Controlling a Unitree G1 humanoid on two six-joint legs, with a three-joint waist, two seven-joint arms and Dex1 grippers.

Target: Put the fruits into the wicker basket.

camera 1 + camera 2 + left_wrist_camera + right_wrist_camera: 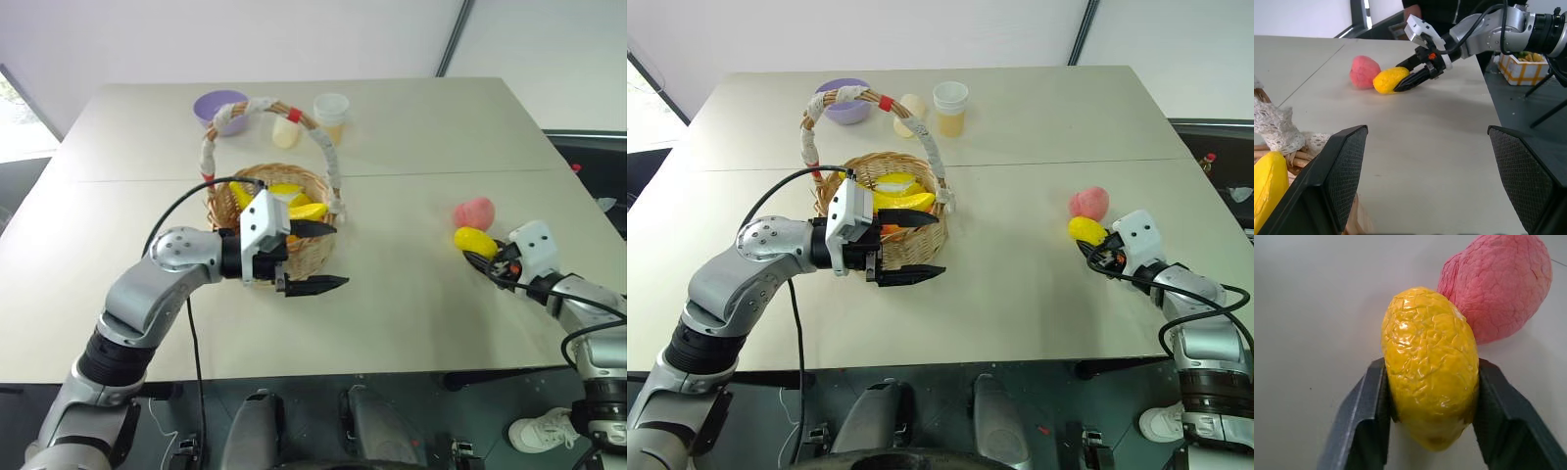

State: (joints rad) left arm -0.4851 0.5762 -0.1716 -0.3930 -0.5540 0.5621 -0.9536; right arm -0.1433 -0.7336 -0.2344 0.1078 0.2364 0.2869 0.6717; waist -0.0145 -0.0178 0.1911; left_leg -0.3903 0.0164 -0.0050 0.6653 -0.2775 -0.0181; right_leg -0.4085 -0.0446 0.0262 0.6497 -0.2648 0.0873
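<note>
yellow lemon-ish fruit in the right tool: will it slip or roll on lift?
The lemon-like fruit looks glossy and crinkled, so it may slip between the right tool's flat fingers. Its oval shape suggests it rolls if dropped. It looks to touch the pink fruit, which might get nudged.

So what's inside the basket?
Inside the wicker basket, yellow fruit shows, including a curved banana. The left gripper and the near wall hide the bottom, but some orange fruit shows under the yellow.

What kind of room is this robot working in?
Probably a lab or test room, not a home: a big plain table holding toy fruit, a wicker basket and cups, with a stand's legs beside it.
</note>
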